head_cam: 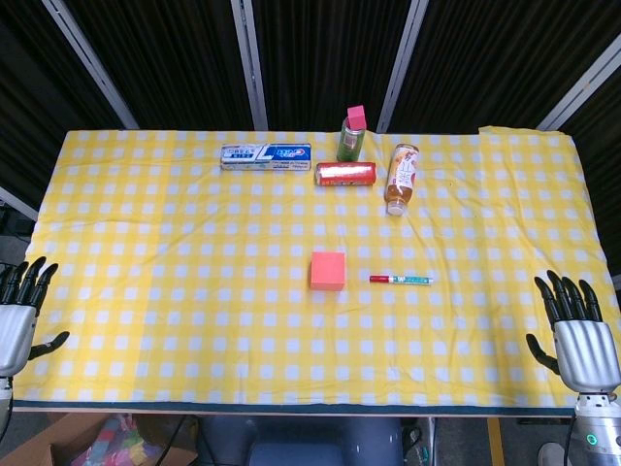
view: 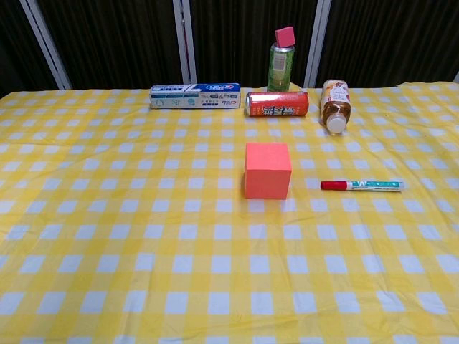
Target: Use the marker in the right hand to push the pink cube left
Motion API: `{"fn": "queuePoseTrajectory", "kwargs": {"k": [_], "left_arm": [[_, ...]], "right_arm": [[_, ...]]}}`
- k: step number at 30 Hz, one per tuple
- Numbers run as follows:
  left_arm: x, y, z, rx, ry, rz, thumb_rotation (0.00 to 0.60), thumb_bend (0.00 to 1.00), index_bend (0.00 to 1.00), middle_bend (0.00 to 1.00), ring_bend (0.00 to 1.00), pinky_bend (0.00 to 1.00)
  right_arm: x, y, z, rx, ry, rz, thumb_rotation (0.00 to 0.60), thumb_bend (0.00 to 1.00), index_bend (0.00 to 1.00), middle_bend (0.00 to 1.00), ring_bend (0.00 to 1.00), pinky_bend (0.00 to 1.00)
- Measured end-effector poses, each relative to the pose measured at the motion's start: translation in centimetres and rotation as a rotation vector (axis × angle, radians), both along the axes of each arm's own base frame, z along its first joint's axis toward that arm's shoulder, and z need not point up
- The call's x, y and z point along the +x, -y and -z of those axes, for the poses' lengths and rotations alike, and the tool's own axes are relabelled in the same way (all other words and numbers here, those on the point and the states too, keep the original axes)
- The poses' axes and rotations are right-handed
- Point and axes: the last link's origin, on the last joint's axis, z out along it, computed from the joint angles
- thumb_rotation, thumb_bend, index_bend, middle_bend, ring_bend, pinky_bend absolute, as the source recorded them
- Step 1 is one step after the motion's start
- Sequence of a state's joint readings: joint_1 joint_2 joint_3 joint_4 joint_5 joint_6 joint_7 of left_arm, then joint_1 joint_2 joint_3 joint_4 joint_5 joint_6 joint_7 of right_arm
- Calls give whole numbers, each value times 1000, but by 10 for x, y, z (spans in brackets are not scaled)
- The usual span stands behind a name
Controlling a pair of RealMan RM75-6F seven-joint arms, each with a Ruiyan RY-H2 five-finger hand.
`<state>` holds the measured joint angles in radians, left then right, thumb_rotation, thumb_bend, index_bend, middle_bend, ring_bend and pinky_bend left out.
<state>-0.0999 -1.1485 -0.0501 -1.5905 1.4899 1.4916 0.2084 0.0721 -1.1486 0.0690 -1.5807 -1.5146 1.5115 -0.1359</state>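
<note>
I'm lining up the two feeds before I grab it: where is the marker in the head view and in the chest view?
Head view: the marker lies flat just right of centre, red cap pointing left.
Chest view: the marker lies right of centre at mid-height, red cap pointing left.
Shared landmark: the pink cube, just left of the cap in both views, with a gap between them.

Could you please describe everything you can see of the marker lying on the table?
The marker is a slim pen with a red cap and a white barrel printed in green. It lies flat on the yellow checked tablecloth, cap end toward the pink cube on its left, with a gap between them. Nothing holds it; the right hand rests open at the table's near right edge.
</note>
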Motion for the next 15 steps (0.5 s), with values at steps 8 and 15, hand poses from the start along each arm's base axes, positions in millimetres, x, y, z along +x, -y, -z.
{"fn": "queuePoseTrajectory", "kwargs": {"k": [8,15], "left_arm": [[1,0,-1,-1,9,4,600,0,0,0,0,26],[1,0,0,-4,17,6,600,0,4,0,0,26]], "right_arm": [[0,-1,1,4,11,11,600,367,0,0,0,36],[2,0,3,14,13,-11,600,367,0,0,0,36]]}}
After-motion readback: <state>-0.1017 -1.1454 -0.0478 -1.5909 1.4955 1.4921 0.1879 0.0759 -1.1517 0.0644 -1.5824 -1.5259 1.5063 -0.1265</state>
